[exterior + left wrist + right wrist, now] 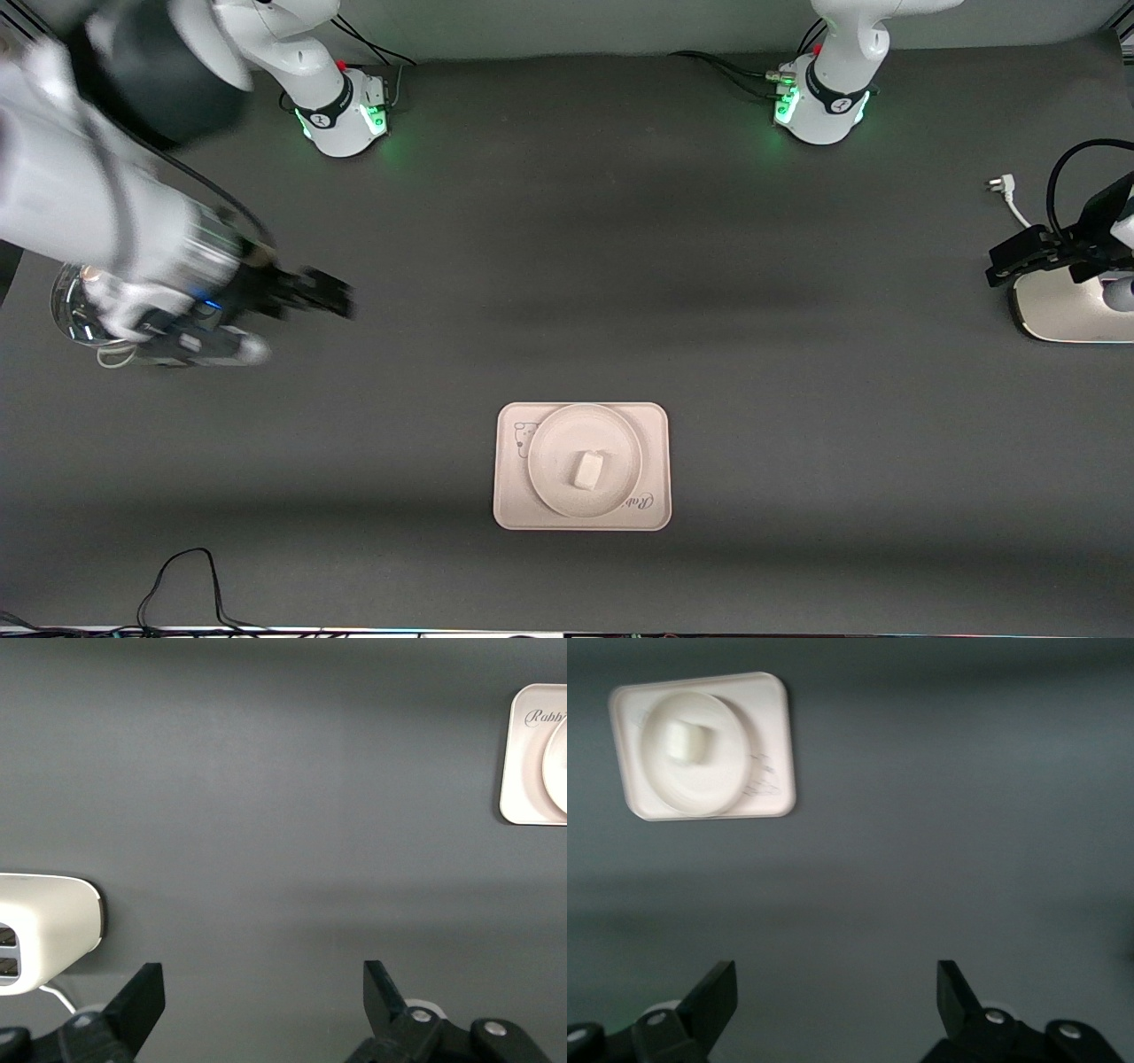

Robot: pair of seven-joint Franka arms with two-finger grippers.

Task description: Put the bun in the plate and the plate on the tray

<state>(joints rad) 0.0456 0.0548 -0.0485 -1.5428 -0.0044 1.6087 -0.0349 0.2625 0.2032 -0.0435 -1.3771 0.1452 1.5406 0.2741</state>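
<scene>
The off-white bun (pixel 587 469) lies in the round cream plate (pixel 545 443), and the plate sits on the cream-pink tray (pixel 514 505) near the middle of the table, toward the front camera. My right gripper (pixel 341 297) is open and empty, in the air over bare mat toward the right arm's end. Its wrist view (pixel 837 979) shows the tray (pixel 771 726), plate (pixel 656 771) and bun (pixel 691 740) at a distance. My left gripper (pixel 1005 261) is open and empty at the left arm's end. Its wrist view (pixel 264 979) shows a corner of the tray (pixel 523 771).
A white toaster lies under the left gripper and shows in the left wrist view (pixel 44 921). A white plug (pixel 1001 186) lies beside it. A clear glass object (pixel 75 306) sits under the right arm. A black cable (pixel 177 576) loops at the front edge.
</scene>
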